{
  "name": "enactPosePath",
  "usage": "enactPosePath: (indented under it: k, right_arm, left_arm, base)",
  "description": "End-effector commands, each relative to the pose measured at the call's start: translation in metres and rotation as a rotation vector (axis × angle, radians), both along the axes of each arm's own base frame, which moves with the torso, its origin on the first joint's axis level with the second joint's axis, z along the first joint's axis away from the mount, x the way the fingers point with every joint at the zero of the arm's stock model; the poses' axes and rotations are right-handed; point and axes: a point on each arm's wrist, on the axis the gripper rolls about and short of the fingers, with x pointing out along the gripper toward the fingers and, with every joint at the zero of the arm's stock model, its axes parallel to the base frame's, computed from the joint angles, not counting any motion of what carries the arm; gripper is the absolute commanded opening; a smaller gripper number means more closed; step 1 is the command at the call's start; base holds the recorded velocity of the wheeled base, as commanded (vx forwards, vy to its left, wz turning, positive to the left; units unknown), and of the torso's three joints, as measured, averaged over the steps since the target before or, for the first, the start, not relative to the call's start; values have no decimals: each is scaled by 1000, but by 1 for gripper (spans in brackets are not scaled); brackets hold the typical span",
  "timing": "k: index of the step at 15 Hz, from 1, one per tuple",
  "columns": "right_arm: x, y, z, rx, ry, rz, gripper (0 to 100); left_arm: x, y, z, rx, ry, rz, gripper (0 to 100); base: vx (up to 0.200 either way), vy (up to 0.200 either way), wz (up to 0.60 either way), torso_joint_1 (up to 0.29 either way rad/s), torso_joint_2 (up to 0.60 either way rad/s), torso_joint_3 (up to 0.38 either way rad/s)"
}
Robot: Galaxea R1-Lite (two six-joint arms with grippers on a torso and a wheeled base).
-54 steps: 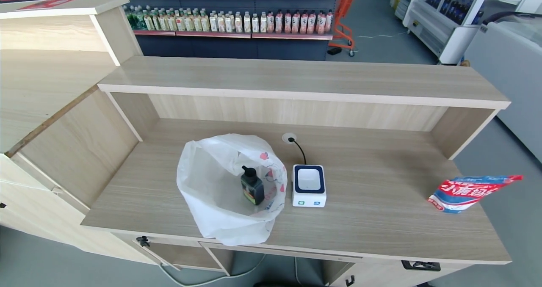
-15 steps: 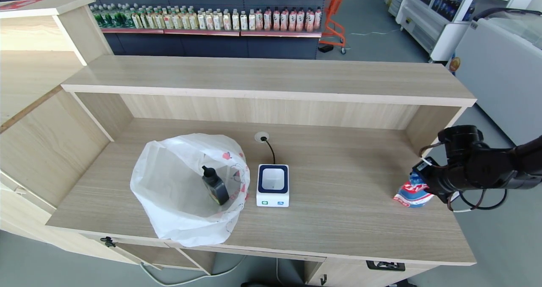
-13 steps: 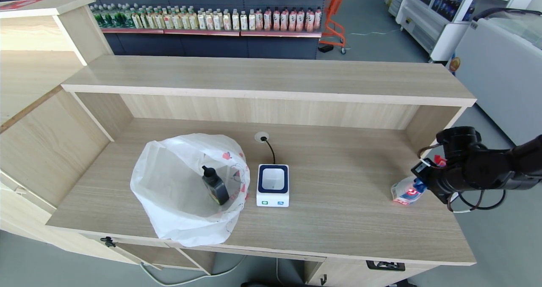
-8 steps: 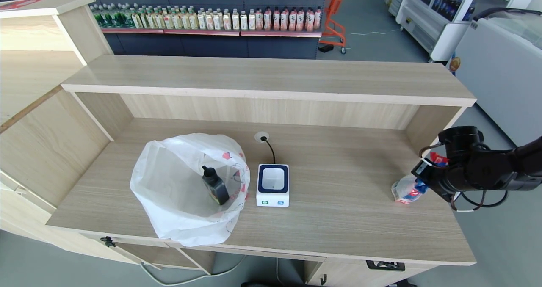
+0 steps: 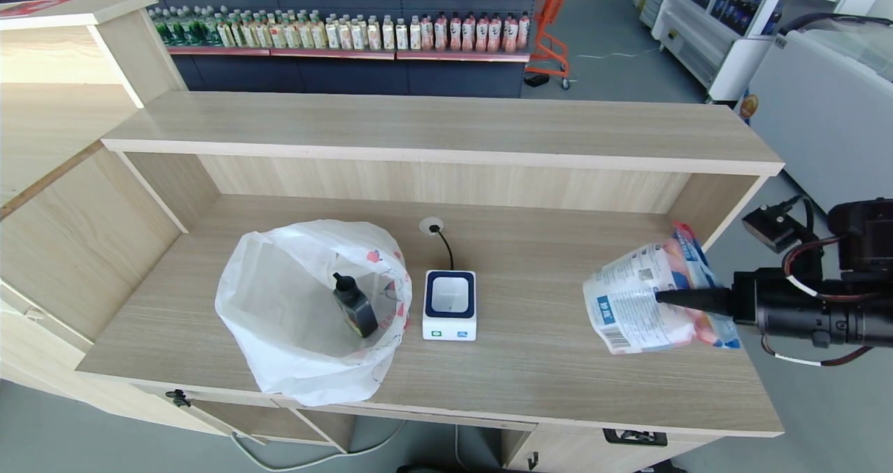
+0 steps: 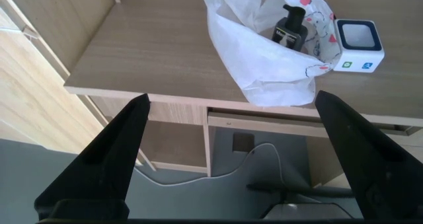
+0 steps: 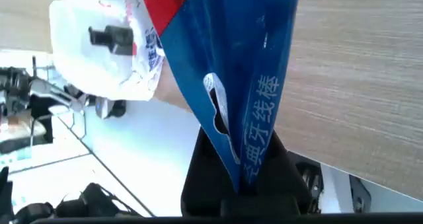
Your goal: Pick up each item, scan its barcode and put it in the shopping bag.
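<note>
Head view: jaws of my right gripper [image 5: 689,298] clamp the floss-pick pouch [image 5: 628,309], held above the counter [image 5: 544,368] right of the scanner [image 5: 450,305]; it looks light, soft and slippery, best pinched at its stiffer sealed edge.

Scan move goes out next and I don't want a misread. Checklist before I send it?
1. Right gripper shut on floss-pick pouch: ok.
2. Barcode turned down toward barcode scanner: not ok, it faces up.
3. Counter between pouch and scanner bare: ok.
4. Scanner window uncovered: ok.
5. Shopping bag mouth open, black bottle inside: ok.
6. Left gripper open, off the route: ok.
</note>
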Motion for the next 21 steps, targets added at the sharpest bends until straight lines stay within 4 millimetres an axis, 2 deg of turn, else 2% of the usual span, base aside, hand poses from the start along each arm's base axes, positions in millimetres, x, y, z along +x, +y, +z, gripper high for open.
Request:
enactPosePath:
  k: [1,3,7,11,21]
  right_arm:
    - [-48,6,-3,10,-149,240,0]
    - [-54,16,-3,51,-159,363,0]
    - [-62,38,14,153,-41,421,0]
    - [-58,54,26,226,78,447,0]
    - [-37,92,3,160,90,485,0]
  left_arm:
    - [0,0,0,0,0,0,100]
    - [0,0,0,0,0,0,100]
    - [0,0,0,0,0,0,100]
    - [0,0,0,0,0,0,100]
    - [0,0,0,0,0,0,100]
  base:
    - [0,0,0,0,0,0]
    - [0,0,0,0,0,0]
    - [0,0,0,0,0,0]
    - [0,0,0,0,0,0]
    - [0,0,0,0,0,0]
